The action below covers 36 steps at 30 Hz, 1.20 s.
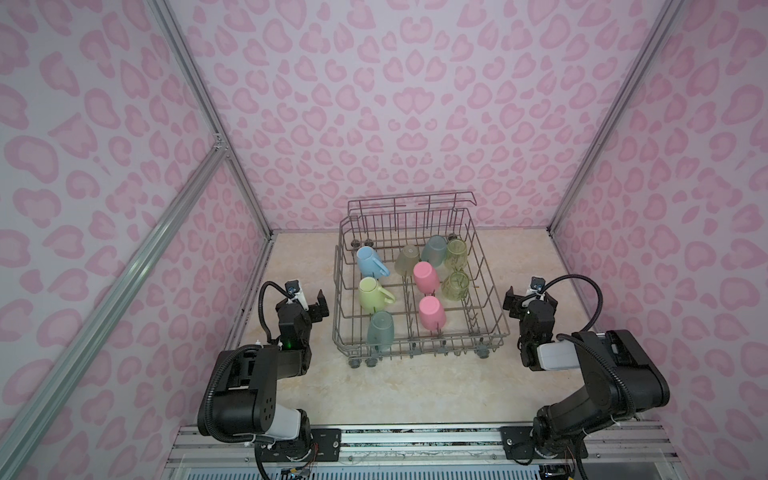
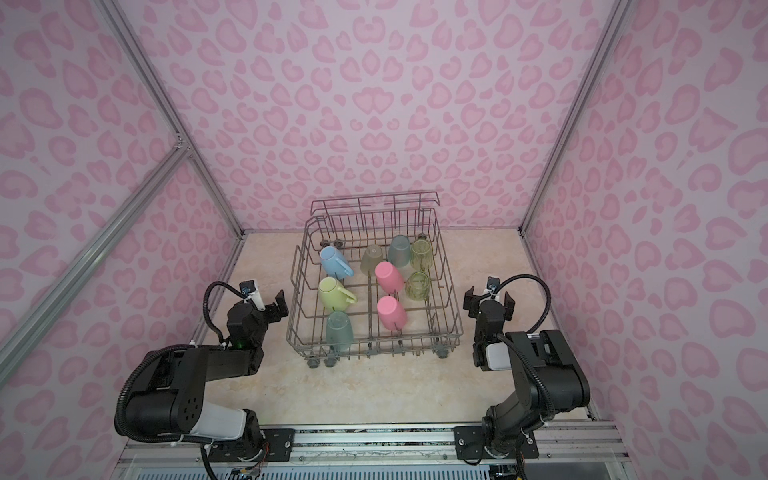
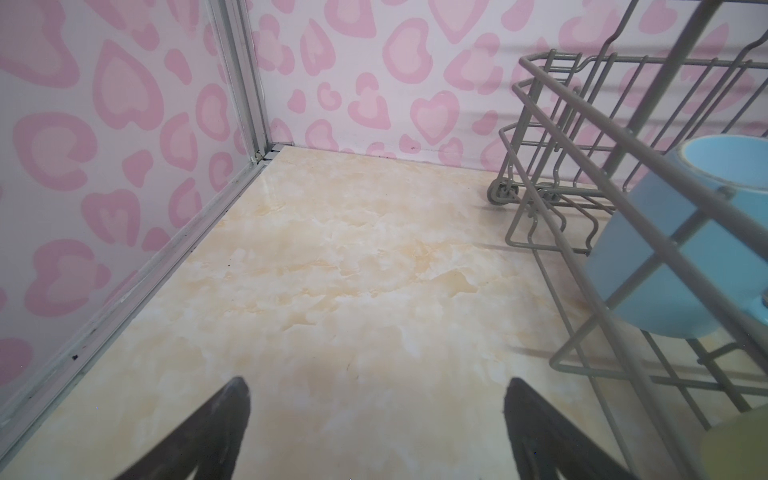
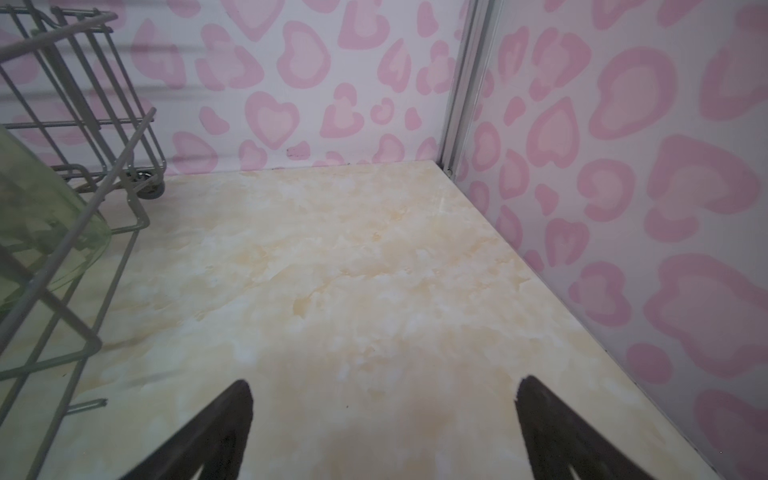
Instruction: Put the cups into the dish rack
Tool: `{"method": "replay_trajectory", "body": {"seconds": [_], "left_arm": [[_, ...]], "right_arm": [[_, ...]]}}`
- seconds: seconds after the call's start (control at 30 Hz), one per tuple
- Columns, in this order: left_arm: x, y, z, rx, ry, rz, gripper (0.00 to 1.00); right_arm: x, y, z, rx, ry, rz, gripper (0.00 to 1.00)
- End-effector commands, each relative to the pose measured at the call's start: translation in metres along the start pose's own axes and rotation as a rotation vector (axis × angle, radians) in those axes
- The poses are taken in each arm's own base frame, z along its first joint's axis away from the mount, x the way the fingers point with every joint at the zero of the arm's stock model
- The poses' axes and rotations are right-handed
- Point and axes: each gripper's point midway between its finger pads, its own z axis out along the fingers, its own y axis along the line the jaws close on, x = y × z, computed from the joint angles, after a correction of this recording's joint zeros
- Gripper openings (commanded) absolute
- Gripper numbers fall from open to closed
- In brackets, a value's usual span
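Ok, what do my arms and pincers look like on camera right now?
The left arm and right arm are black, each with one white casing section. A ribbed black cable loops over each wrist. A green light glows on the left arm. The left pincer and right pincer have dark, tapering fingers.

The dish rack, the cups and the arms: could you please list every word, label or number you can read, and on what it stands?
None: no view shows readable text. The dish rack, the cups, the left arm and the right arm bear no visible lettering; the walls carry only a pink heart pattern.
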Motion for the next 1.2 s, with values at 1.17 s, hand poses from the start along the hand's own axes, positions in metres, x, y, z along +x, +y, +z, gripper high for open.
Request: {"method": "replay_trajectory", "body": {"seconds": [1.17], "left_arm": [[-0.0089, 0.0005, 0.0025, -0.024, -0.026, 0.022, 0.97]], "right_arm": [[0.0007, 0.0037, -0.0011, -0.029, 0.000, 0.014, 0.98]]}}
